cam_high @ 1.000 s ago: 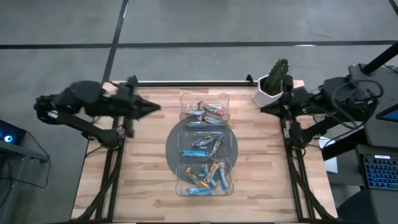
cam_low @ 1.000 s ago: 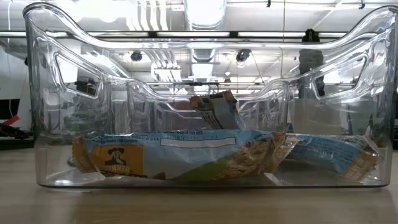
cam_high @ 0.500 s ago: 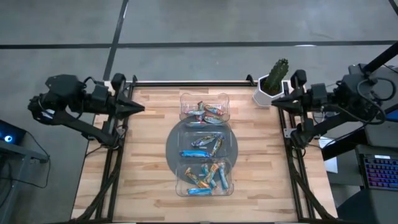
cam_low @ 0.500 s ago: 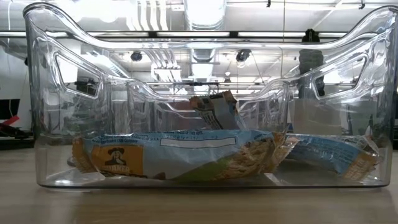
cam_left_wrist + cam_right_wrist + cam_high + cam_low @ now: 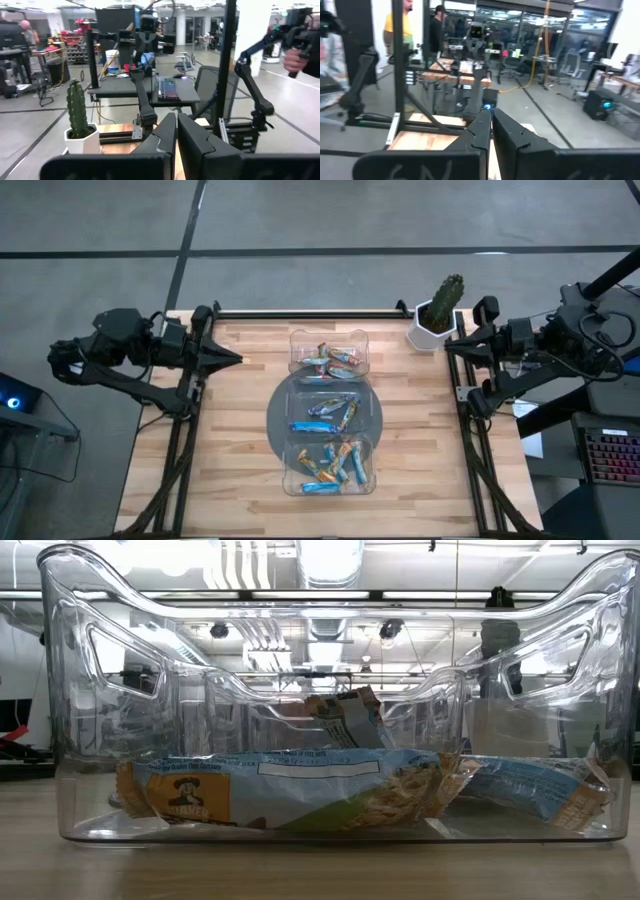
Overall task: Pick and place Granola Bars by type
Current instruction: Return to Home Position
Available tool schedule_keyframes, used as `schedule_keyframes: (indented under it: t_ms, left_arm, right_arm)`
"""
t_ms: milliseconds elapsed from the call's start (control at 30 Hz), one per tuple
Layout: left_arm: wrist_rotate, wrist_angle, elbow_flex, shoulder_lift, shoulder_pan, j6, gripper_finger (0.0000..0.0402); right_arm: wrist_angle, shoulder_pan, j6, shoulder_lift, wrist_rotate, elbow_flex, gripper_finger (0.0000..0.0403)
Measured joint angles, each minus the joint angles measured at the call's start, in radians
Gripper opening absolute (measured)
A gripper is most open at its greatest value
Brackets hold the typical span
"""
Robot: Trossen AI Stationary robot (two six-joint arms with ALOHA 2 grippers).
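Granola Bars in the three compartments of the clear tray centred on the counter, likely light, crinkly and slick, best pinched across the slim middle (not by the floppy foil ends); left tool and right tool both pressed together, empty, near its rear corners.

clear compartment tray mid-desk | Granola Bars in all three compartments | left tool well left of tray | right tool well right | potted cactus beyond tray's far-right corner
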Motion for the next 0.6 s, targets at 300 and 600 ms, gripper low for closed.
schedule_keyframes:
  t_ms: [300,600]
  left_arm:
    - [0.0,0.045,-0.047,-0.046,0.057,-0.015,0.0]
    - [0.0,0.041,-0.046,-0.074,0.13,-0.015,0.0]
  right_arm:
    - [0.002,-0.08,-0.061,-0.059,0.009,0.019,0.0008]
    - [0.002,-0.115,-0.115,-0.09,0.01,0.016,0.0008]
